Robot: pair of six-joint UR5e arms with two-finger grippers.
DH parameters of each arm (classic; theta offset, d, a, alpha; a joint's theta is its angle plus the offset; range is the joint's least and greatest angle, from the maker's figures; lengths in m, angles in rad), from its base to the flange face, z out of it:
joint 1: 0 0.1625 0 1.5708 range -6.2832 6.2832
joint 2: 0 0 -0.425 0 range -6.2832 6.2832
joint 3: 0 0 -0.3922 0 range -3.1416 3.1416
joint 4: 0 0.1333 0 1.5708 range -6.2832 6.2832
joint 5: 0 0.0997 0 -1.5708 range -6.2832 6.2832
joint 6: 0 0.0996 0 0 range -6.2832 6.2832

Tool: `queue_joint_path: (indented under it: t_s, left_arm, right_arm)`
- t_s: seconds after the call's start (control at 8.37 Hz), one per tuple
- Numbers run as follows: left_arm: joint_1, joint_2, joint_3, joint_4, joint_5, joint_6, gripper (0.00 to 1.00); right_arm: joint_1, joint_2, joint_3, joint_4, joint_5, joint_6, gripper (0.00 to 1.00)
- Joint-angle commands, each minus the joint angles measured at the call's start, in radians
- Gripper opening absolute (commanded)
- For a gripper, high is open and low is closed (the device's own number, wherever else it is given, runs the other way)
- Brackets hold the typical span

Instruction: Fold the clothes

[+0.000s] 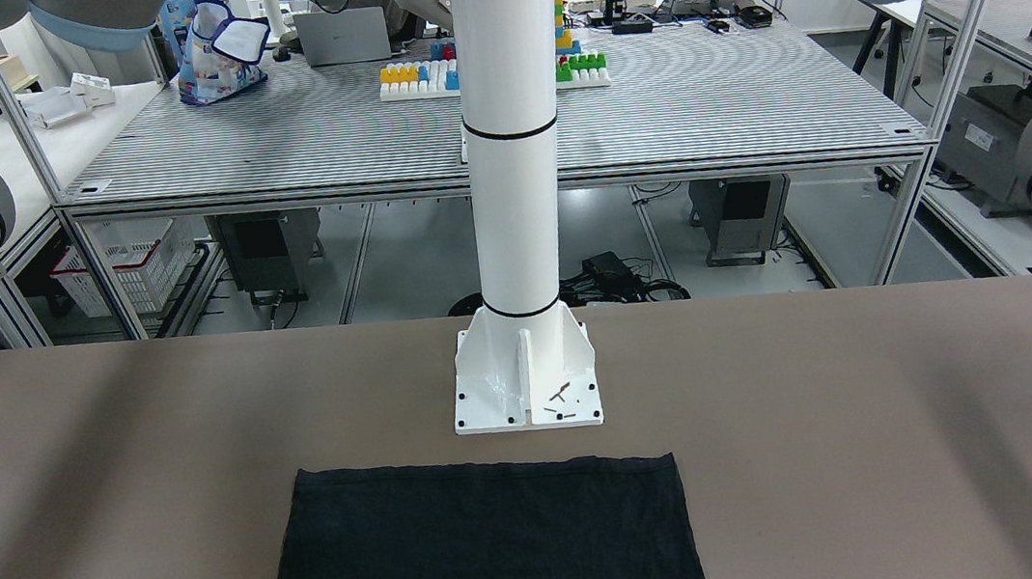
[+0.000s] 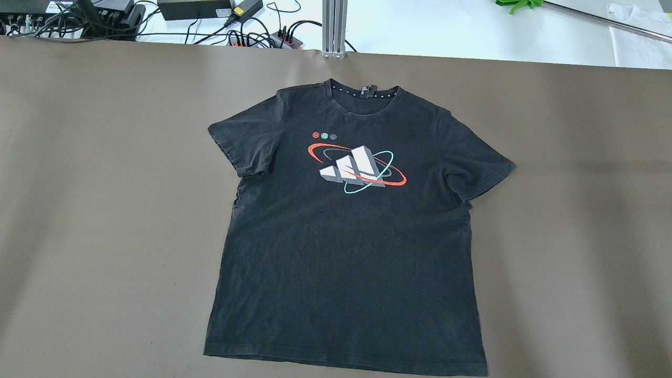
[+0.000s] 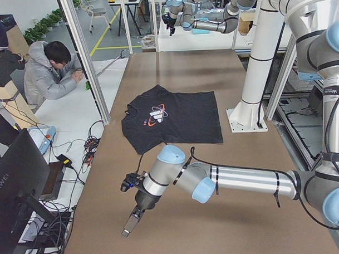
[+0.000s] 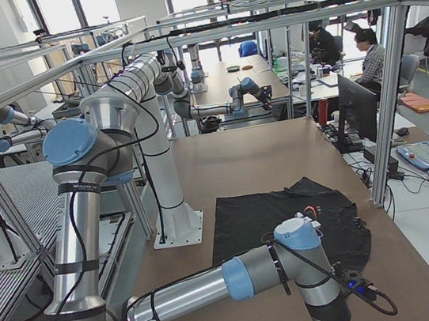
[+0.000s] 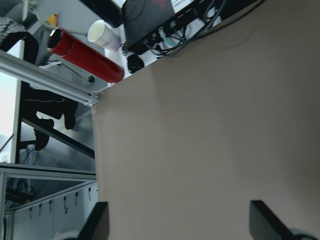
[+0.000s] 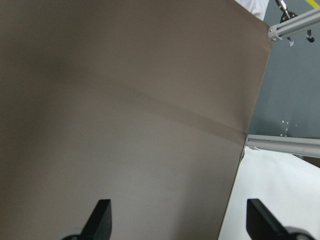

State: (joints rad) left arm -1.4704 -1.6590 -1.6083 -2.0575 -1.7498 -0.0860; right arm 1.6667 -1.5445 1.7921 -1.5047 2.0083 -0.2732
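Observation:
The clothes are one black T-shirt (image 2: 346, 236) with a grey, red and teal print on the chest. It lies flat and spread out in the middle of the brown table (image 2: 105, 210), collar away from the robot. Its hem (image 1: 488, 555) lies just in front of the white pole's base plate (image 1: 527, 385). My left gripper (image 5: 180, 222) is open and empty above bare table near the table's left end (image 3: 130, 226), well clear of the shirt. My right gripper (image 6: 177, 220) is open and empty above bare table near the right end.
The white pole (image 1: 510, 135) stands at the table's robot side. A red bottle (image 5: 85, 50) and a white cup (image 5: 102, 34) stand beyond the far table edge, near its left corner. Cables and power strips (image 2: 252, 37) lie past the far edge. A seated person (image 3: 50, 72) is beside the table.

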Motion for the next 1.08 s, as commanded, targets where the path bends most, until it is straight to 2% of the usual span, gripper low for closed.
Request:
queue_joint_path:
  t_s: [0.0,0.24,0.48,0.6,0.96]
  left_arm:
    - [0.125,-0.129,0.092,-0.003,-0.043,-0.131,1.00]
    - [0.200,-0.221,0.111,-0.004,-0.075,-0.269,1.00]
    - [0.251,-0.298,0.123,-0.012,-0.224,-0.497,1.00]
    - [0.281,-0.301,0.128,-0.083,-0.247,-0.580,1.00]
    - [0.378,-0.343,0.249,-0.333,-0.247,-0.749,1.00]
  right_arm:
    - [-0.062,0.122,-0.140,0.061,0.020,0.057,0.95]
    - [-0.154,0.168,-0.141,0.082,0.023,0.205,0.95]
    - [-0.286,0.176,-0.172,0.252,0.026,0.428,0.95]
    - [-0.333,0.194,-0.201,0.330,0.024,0.541,0.95]
    - [-0.458,0.259,-0.250,0.431,0.021,0.737,0.95]
